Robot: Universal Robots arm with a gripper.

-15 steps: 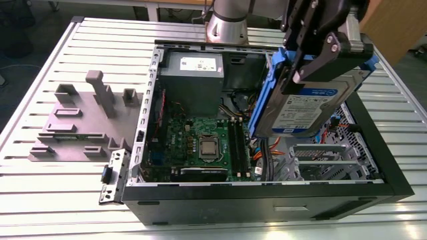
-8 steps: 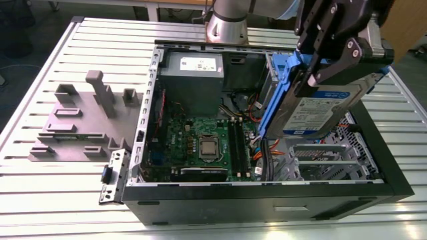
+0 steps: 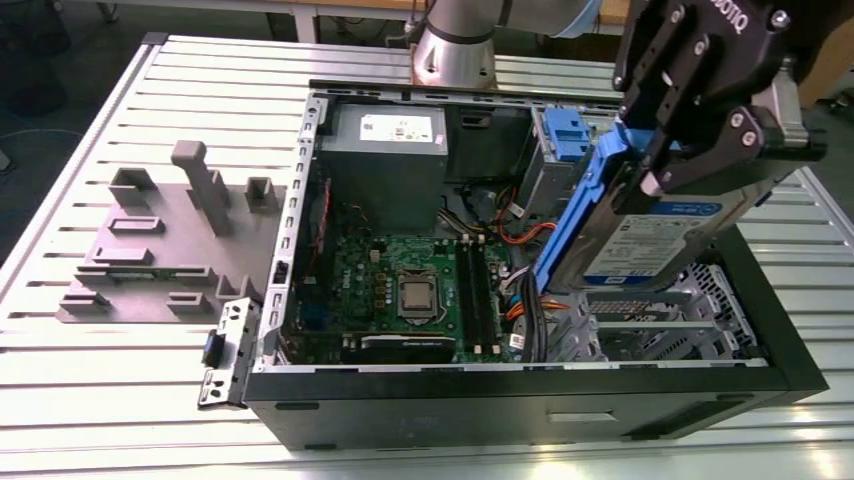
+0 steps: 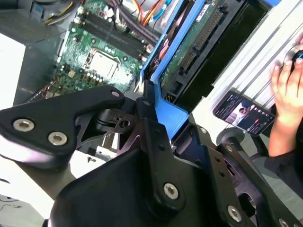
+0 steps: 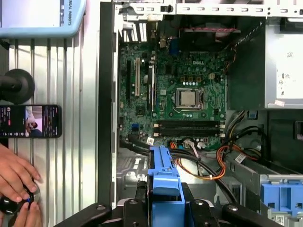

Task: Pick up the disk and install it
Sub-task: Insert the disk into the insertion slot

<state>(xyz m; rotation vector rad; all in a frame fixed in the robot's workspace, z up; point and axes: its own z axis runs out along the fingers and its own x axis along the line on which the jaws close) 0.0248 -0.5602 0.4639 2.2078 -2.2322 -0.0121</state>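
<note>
1. Your gripper [image 3: 667,165] is clenched on the disk [image 3: 641,235]. Its fingers pinch the blue rail along the drive's upper edge, apparently so that the labelled face and the circuit side stay clear of the pads.
2. The disk hangs above the open computer case [image 3: 534,385], on the exterior view's right. It is tilted, with its lower end dipping toward the metal drive cage [image 3: 654,320] at the near right corner of the chassis. I cannot tell whether it touches the cage.
3. By that picture, the pick-up is done and the drive is not yet seated.
4. The motherboard [image 3: 414,280] lies flat in the middle of the case, and the grey power supply [image 3: 384,150] sits at the far end. Both are apart from the disk.
5. A grey fixture block [image 3: 147,250] sits on the slatted table [image 3: 134,400], at the exterior view's left, close beside the case.
6. In the first wrist view, a person's hand [image 5: 14,175] rests on the table outside the case wall, near a phone [image 5: 31,121], and clear of the arm's work.
</note>
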